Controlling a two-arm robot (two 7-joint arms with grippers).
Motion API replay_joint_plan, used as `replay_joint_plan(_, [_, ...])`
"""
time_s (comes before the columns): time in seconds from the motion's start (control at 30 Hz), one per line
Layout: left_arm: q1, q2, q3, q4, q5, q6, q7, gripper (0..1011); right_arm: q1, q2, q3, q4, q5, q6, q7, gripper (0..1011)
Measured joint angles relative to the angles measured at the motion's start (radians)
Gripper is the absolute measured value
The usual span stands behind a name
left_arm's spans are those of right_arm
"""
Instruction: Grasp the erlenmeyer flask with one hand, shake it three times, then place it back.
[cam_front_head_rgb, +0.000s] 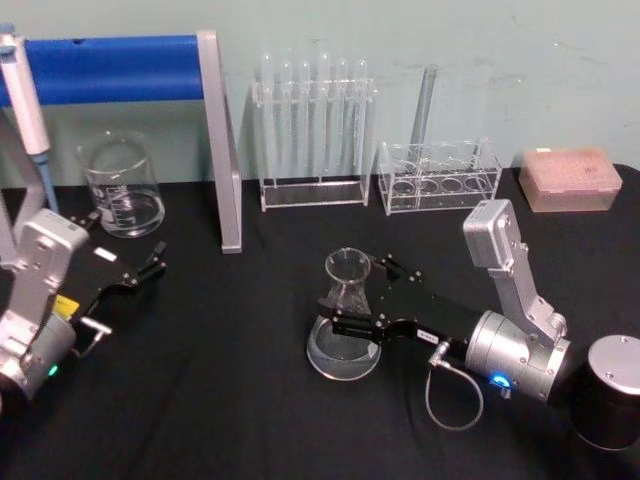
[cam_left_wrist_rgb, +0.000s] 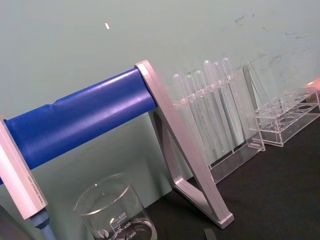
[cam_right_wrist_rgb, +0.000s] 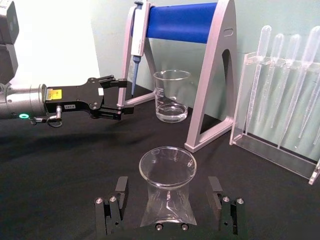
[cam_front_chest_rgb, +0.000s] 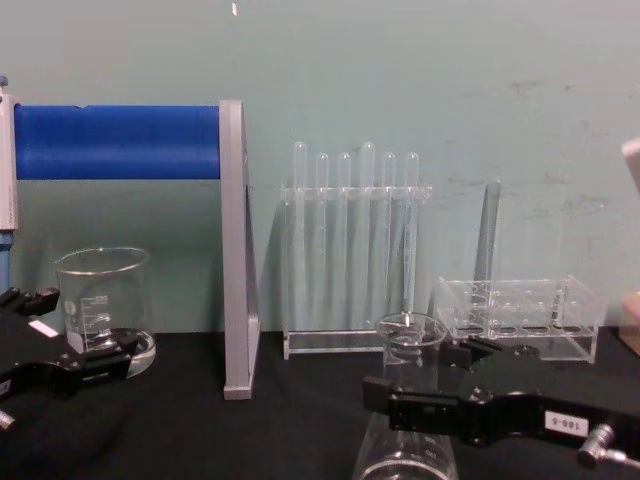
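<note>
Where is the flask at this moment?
In the head view the flask stands on the table slightly right of centre, straddled by the open right gripper, in front of the test-tube rack.

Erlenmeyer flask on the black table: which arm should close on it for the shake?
Right. Its end effector is open, with fingers either side of the erlenmeyer flask, apart from the glass. The left end effector sits off to the left near the beaker, well away from the flask.

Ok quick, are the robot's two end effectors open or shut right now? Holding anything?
Left end effector: open, holding nothing.
Right end effector: open, one finger on each side of the erlenmeyer flask, not gripping it.
</note>
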Motion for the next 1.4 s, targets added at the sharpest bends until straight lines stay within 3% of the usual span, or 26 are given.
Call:
replay_joint_plan(0.3, [0.000,0.000,0.000,0.000,0.000,0.000,0.000,1001,0.001,0.000,0.000,0.001,0.000,-0.001,0.001,1002])
replay_joint_plan(0.6, [0.000,0.000,0.000,0.000,0.000,0.000,0.000,1001,0.001,0.000,0.000,0.001,0.000,-0.001,0.001,802])
replay_joint_plan(0.83, [0.000,0.000,0.000,0.000,0.000,0.000,0.000,1001,0.001,0.000,0.000,0.001,0.000,-0.001,0.001,549])
replay_joint_plan(0.97, [0.000,0.000,0.000,0.000,0.000,0.000,0.000,1001,0.001,0.000,0.000,0.001,0.000,-0.001,0.001,456])
replay_joint_plan(1.4, [0.000,0.000,0.000,0.000,0.000,0.000,0.000,1001,0.001,0.000,0.000,0.001,0.000,-0.001,0.001,450])
